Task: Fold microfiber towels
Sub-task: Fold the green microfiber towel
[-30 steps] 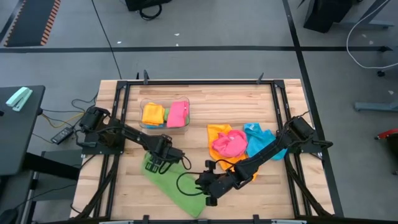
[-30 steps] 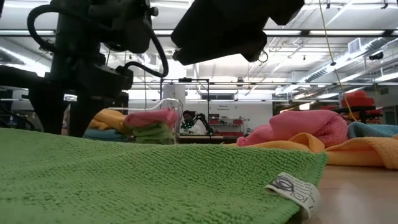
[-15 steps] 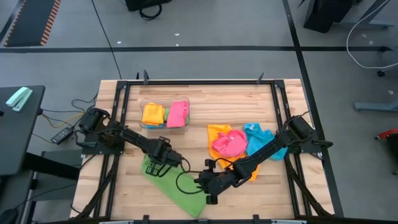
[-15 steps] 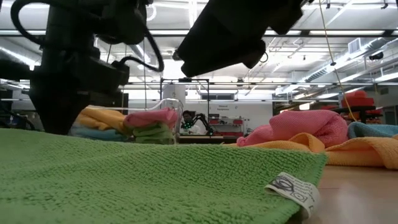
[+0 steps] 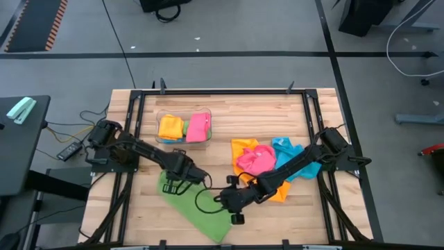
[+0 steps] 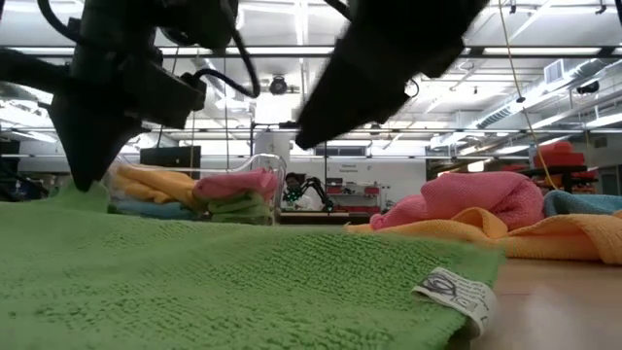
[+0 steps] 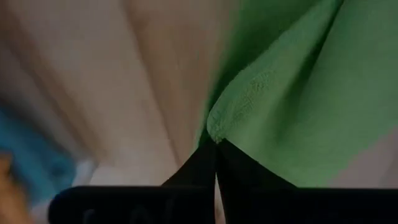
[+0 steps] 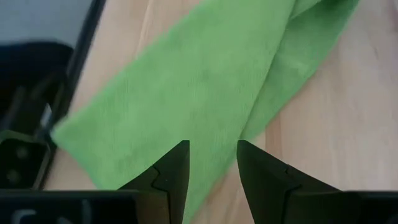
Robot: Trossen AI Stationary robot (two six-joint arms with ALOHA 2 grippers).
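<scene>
Left hand (image 7: 216, 144) clamps the green towel's (image 5: 198, 208) corner; right hand (image 8: 212, 163), fingers apart, hovers over it. Folded towels fill the bin (image 5: 184, 128); three await (image 5: 267, 160).

- The left arm is seen reaching from the table's left edge toward the middle, bent at the elbow, with its wrist angled down.
- The left gripper (image 5: 168, 186) is held a little above the table surface, its two dark fingers (image 7: 208, 163) pressed together, with a corner of the green towel (image 5: 198, 208) pinched between their tips.
- The right arm is stretched from the table's right edge diagonally across toward the centre front.
- The right gripper (image 8: 211, 158) is held just above the table, its fingers (image 8: 176, 163) parted with a clear gap, nothing gripped between them.
</scene>
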